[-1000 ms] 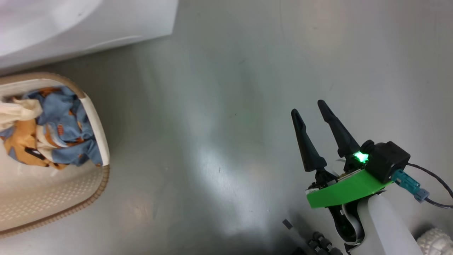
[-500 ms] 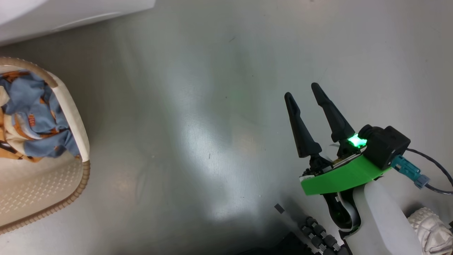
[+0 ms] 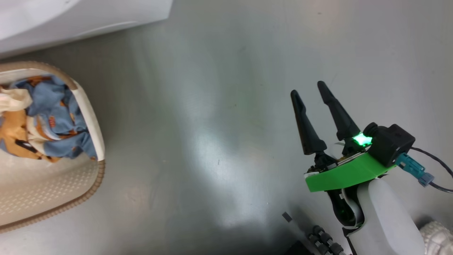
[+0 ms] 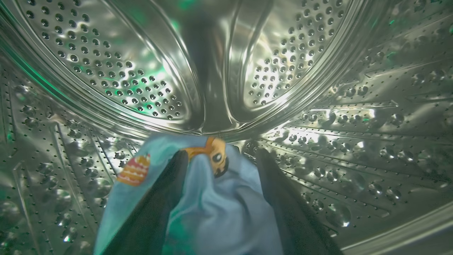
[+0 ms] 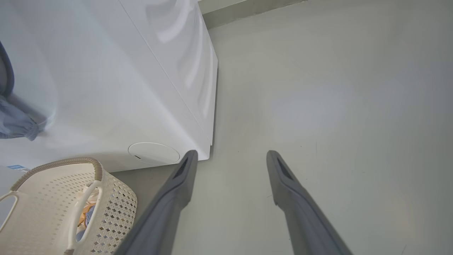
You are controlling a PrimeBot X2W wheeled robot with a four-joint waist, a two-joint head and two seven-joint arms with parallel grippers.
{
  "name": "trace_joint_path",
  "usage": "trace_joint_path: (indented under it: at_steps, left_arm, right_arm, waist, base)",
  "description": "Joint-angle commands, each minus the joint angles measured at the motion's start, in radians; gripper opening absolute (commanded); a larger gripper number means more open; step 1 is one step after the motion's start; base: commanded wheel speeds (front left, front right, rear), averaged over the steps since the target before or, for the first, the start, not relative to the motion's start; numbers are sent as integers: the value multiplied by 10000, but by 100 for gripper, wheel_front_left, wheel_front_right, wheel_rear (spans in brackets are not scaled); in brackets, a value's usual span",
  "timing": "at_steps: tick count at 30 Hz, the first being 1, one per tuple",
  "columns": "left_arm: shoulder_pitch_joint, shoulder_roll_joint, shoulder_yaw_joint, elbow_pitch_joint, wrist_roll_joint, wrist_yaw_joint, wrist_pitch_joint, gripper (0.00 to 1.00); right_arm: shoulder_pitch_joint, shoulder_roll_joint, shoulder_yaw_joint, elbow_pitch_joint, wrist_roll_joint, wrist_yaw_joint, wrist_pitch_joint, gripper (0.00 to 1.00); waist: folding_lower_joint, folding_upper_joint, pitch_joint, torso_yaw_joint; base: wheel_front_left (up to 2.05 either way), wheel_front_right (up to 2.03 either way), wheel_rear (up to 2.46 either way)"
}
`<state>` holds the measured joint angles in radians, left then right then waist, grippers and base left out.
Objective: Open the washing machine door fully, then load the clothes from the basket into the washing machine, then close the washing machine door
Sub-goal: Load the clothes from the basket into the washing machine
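In the left wrist view my left gripper is inside the washing machine's steel drum. Its fingers stand open, with a light blue garment with orange prints lying loose between and over them. The basket sits on the floor at the left with more clothes heaped in it, blue, orange and cream. It also appears in the right wrist view, basket. My right gripper hovers open and empty over bare floor, right gripper. The washing machine door is out of view.
The washing machine's white body with its round flap stands just behind the basket; its corner shows at the head view's top left. Blue-grey fabric hangs at its front. A white shoe-like thing lies at my lower right.
The head camera swung, shifting the basket left and then back right. My right gripper keeps its open pose. My left gripper's fingers have spread apart around the blue garment.
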<state>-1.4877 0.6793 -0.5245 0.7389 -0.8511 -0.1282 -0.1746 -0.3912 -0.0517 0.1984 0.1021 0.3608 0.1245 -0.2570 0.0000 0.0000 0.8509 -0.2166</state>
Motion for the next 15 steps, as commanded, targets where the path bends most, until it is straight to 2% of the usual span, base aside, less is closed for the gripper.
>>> trace_joint_path:
  at_steps: [1,8,12,15]
  left_arm:
    - [351,429,188,-118,-112,-25,-242,100]
    - [1375,267,245,-481,20,23,-779,100]
    - [2170,166,533,-1129,258,272,-859,100]
    - [2796,87,1107,-1981,549,525,-866,100]
  right_arm:
    - [267,15,99,-158,-113,62,-48,100]
    - [363,15,-158,-144,-361,62,-48,100]
    - [422,15,-269,-129,-452,62,-48,100]
    - [438,15,-326,-131,-503,62,-48,100]
  waist:
    - [0,0,-277,228]
    - [0,0,-669,598]
    - [0,0,-819,754]
    - [0,0,-873,843]
  base:
    - [0,0,0]
    - [0,0,0]
    - [0,0,0]
    - [0,0,0]
